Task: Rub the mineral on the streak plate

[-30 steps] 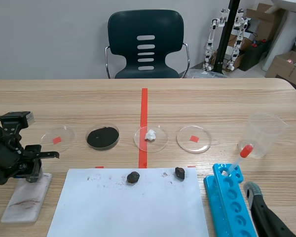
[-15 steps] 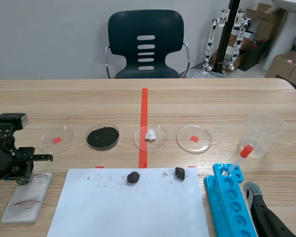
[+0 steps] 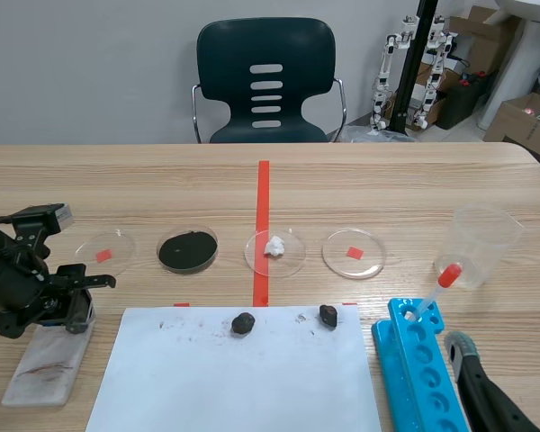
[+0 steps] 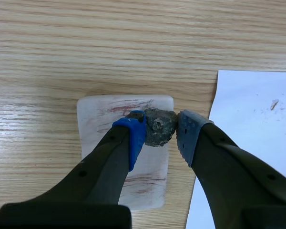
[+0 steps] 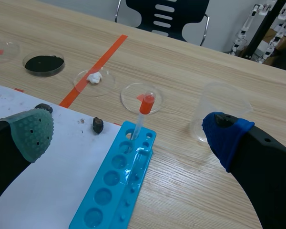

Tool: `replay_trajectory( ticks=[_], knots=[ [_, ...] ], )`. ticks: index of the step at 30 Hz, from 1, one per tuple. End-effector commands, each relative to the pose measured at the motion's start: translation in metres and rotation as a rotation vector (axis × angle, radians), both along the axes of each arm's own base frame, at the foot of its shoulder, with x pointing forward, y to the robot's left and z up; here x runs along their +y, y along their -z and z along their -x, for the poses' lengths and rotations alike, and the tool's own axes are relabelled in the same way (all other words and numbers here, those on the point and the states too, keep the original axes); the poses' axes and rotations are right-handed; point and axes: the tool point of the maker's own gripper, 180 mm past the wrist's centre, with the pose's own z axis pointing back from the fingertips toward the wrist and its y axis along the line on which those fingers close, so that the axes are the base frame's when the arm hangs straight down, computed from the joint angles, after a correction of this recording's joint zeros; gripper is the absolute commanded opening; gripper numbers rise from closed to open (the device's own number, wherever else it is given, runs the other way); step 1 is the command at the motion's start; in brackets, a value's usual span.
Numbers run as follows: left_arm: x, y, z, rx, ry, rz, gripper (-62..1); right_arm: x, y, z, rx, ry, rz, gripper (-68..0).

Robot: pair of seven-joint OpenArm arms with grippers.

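The wooden counter filled most of the scene, and a dark chair stood behind its far edge. A white sheet of paper, speckled with dark smudges, lay on the near middle of the counter. On the robot's right of the sheet lay a blue well tray, and beyond the tray stood a clear beaker.

The right pincer hung released over the near right part of the counter, fingers spread wide with nothing between them. The left pincer was clenched on the mineral, a dark grey lump squeezed between its pads.

The streak plate, a pale slab marked with reddish-brown streaks, lay just beside the sheet's left edge. The mineral sat over the plate's far end, at the corner nearest the paper. Whether it pressed on the surface could not be told.

Four clear dishes stood in a row beyond the paper:
- The left dish sat over a red mark.
- The powder dish held black powder.
- The middle dish sat on the red tape line and held a white lump.
- The right dish sat over another red mark.

A dropper with a red bulb leaned from the tray's far end toward the beaker. Two small dark stones rested apart on the paper's far edge.
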Motion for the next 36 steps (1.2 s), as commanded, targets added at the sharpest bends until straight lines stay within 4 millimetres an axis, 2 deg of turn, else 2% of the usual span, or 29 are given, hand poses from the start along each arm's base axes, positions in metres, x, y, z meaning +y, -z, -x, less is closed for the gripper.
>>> replay_trajectory(
  ticks=[1,14,18,24,36],
  knots=[
    [0.004,-0.001,-0.001,-0.006,0.005,-0.025,-55.4,-0.001,-0.009,-0.004,-0.036,0.005,-0.009,0.4],
    [0.044,-0.001,0.008,0.043,-0.048,-0.242,-55.4,-0.001,-0.009,-0.004,-0.036,0.005,-0.009,0.4],
    [0.05,-0.001,0.01,0.048,-0.052,-0.264,-55.4,-0.001,-0.009,-0.004,-0.036,0.005,-0.008,0.4],
    [0.038,0.001,0.01,0.047,-0.046,-0.203,-55.4,-0.001,-0.009,-0.004,-0.036,0.005,-0.009,0.4],
    [0.002,0.0,0.002,0.002,0.01,-0.011,-55.4,-0.001,-0.009,-0.004,-0.036,0.005,-0.009,0.4]
  ],
)
